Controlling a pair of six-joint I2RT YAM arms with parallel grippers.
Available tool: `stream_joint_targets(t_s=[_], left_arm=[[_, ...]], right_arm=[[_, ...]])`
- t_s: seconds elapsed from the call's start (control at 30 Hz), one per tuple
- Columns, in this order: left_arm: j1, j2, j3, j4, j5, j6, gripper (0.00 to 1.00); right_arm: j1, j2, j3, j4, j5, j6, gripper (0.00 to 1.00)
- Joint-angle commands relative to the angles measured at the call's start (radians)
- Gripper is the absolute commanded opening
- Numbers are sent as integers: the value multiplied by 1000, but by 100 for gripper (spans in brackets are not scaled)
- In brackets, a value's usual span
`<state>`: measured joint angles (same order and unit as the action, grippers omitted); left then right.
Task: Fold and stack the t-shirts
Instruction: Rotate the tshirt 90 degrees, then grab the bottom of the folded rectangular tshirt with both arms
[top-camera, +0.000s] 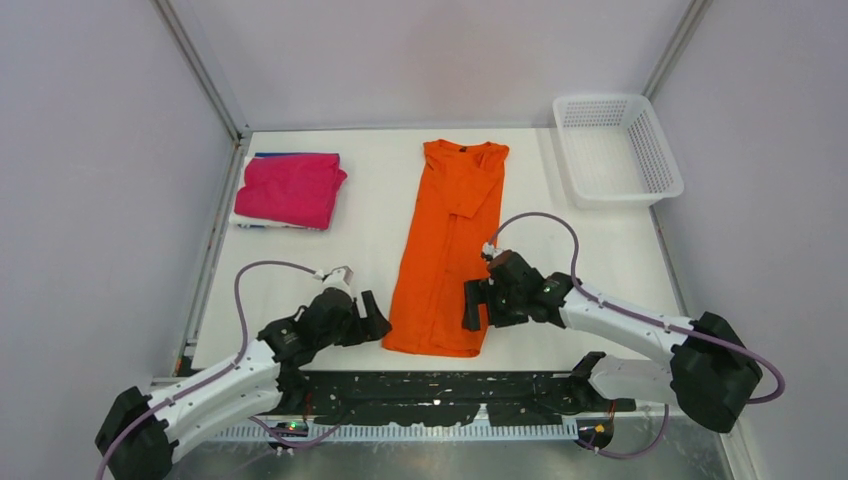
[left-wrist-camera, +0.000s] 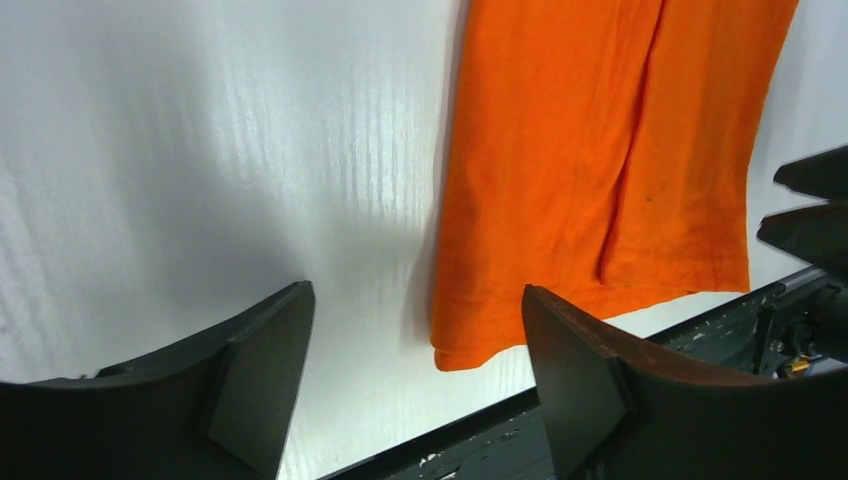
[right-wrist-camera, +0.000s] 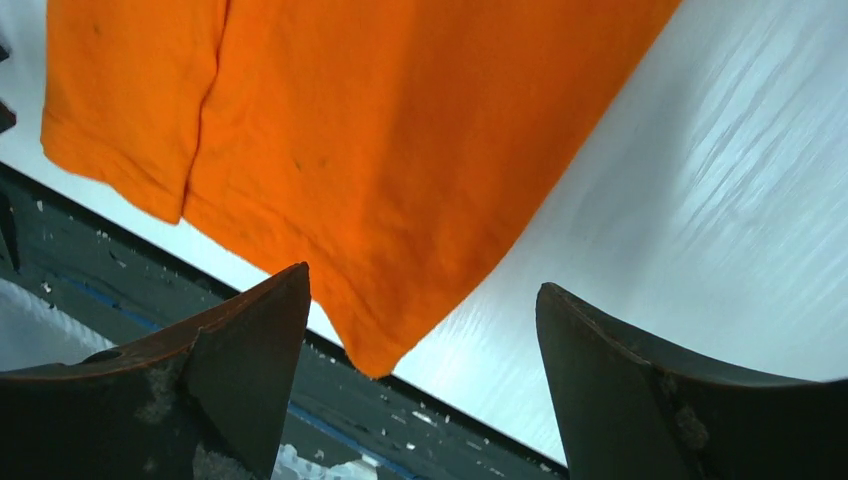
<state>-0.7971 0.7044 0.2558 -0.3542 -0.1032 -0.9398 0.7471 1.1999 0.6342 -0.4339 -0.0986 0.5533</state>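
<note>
Flanking orange t-shirt (top-camera: 447, 240) hem with left gripper (top-camera: 377, 322) and right gripper (top-camera: 471, 304) agape (nothing held), liable to pinch one layer, undoing fold.

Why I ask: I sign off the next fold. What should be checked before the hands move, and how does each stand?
1. Left hand open, empty: ok.
2. Right hand open, empty: ok.
3. Orange t-shirt lies flat as a long strip: ok.
4. Both hands flank its near end: ok.
5. Pink t-shirt folded, far left, apart: ok.
6. Hands touching the cloth: cannot tell.
</note>
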Motion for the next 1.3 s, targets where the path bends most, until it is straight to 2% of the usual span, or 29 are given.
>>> stream_joint_targets(t_s=[0.0, 0.2, 0.3, 0.4, 0.47, 0.57, 0.7, 0.8, 0.87, 1.0, 1.27], left_arm=[[7, 86, 7, 80, 69, -5, 72], [7, 186, -4, 180, 175, 6, 60], [6, 230, 2, 190, 201, 14, 51], [5, 255, 7, 185, 204, 20, 46], [6, 258, 3, 183, 210, 22, 42], [5, 248, -2, 169, 216, 21, 38], [-2, 221, -18, 167, 237, 14, 36], [-21, 210, -30, 168, 243, -2, 29], [-35, 207, -36, 169, 245, -11, 20], [-68, 194, -38, 180, 255, -29, 0], [-155, 94, -27, 240, 276, -41, 0]], right_arm=[[80, -119, -62, 30, 39, 197, 87], [160, -152, -178, 108, 22, 341, 73], [201, -172, -189, 92, 51, 387, 66], [211, -190, -210, 72, 84, 409, 61], [212, -195, -229, 77, 86, 424, 54], [211, -198, -259, 112, 76, 443, 37], [213, -179, -284, 164, 58, 447, 32], [220, -177, -299, 180, 34, 447, 13], [229, -189, -303, 165, 32, 446, 6], [252, -266, -322, 130, 32, 451, 5], [318, -368, -341, 113, 28, 456, 5]])
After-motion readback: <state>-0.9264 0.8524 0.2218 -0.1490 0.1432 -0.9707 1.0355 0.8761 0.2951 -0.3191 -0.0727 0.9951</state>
